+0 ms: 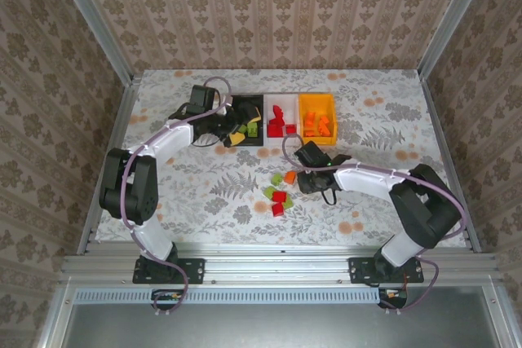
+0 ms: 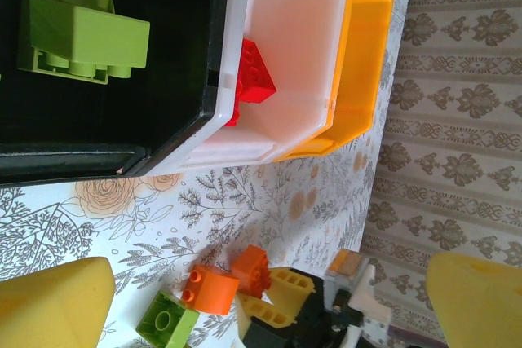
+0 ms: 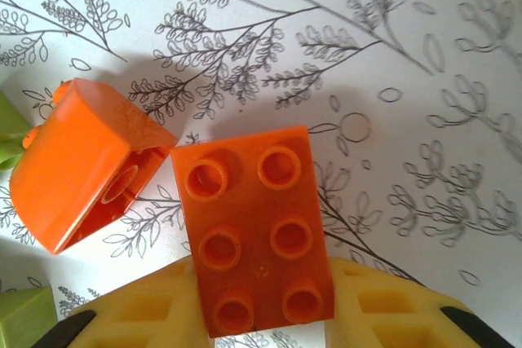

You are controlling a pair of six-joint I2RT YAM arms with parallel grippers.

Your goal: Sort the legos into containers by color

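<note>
since the right gripper is clamped across the orange brick, the orange bin lies at its 12 o'clock.

the top external camera looks down from above and behind the arm bases, far enough to take in the whole table. the left wrist camera hangs close over the black bin, facing across the table. the right wrist camera looks straight down, very near, at an orange six-stud lego; all three views share the patch of table around it.
</note>
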